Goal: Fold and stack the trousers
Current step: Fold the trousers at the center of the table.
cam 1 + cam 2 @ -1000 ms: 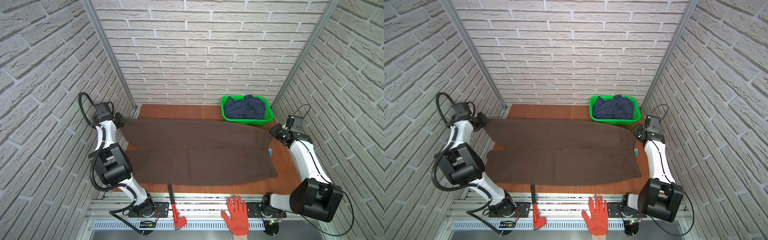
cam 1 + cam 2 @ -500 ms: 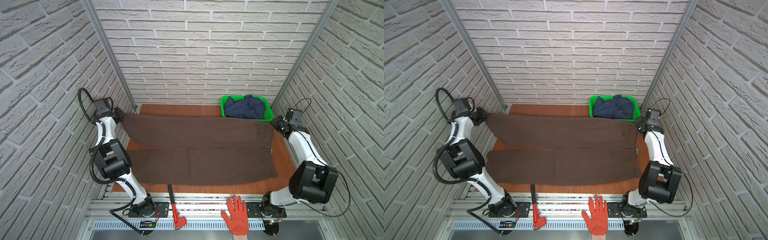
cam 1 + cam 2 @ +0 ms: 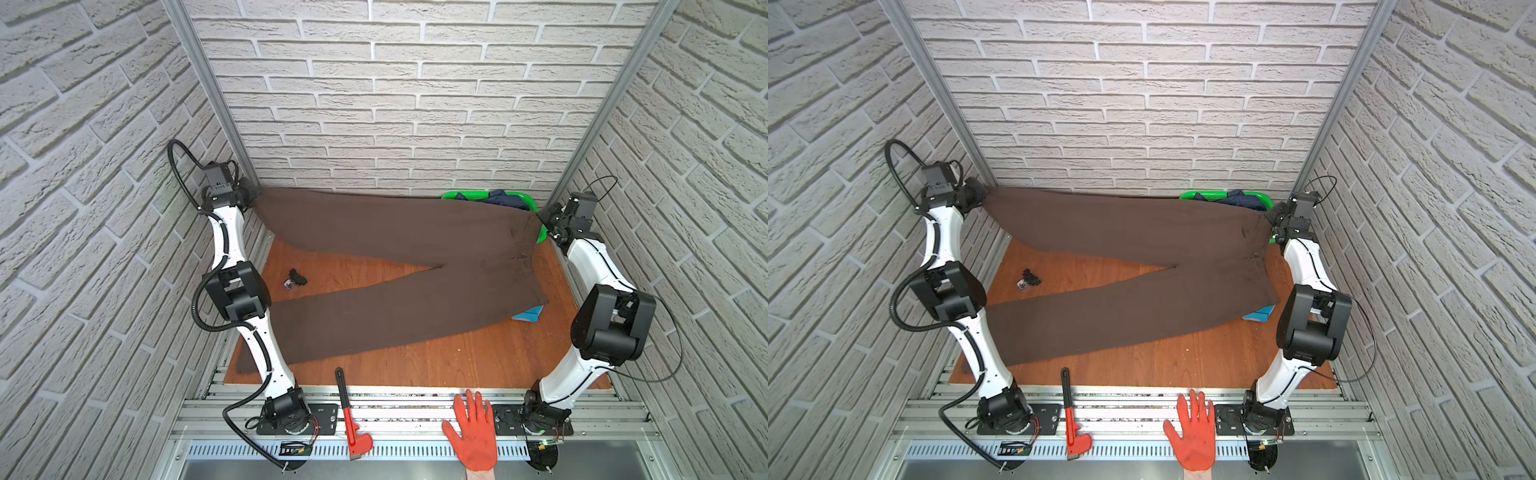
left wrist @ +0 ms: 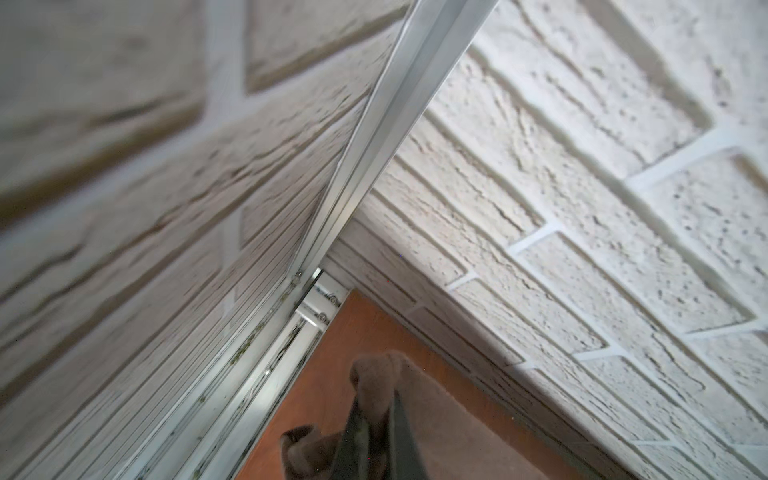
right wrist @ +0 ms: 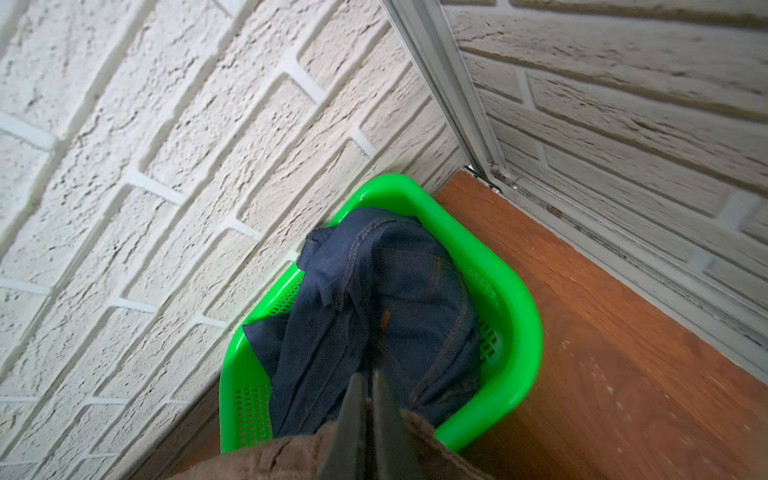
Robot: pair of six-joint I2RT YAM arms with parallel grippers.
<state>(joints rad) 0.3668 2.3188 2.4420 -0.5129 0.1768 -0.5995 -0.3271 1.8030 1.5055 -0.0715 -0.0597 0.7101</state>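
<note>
Dark brown soft-fabric trousers [image 3: 395, 237] stretched between two clamped grippers: left gripper [image 3: 251, 195] pinches far-left hem, right gripper [image 3: 541, 217] pinches far-right waistband; near leg lies on reddish wooden table [image 3: 457, 361].

right hand [image 5: 368, 376] pinching brown trousers [image 5: 282, 457], denim garment [image 5: 399, 291] in green basket [image 5: 523, 316]

In both top views my lifted trousers [image 3: 374, 224] hide most of the green basket [image 3: 451, 194]. A light-blue thing [image 3: 528, 314] under the waist is too covered to name. The small black object [image 3: 296, 277] is too small to tell. My left arm [image 3: 257, 345] covers one hem. In the left wrist view, my left gripper [image 4: 376, 405] is cut off by the edge and the near wall [image 4: 104, 166] is blurred.
</note>
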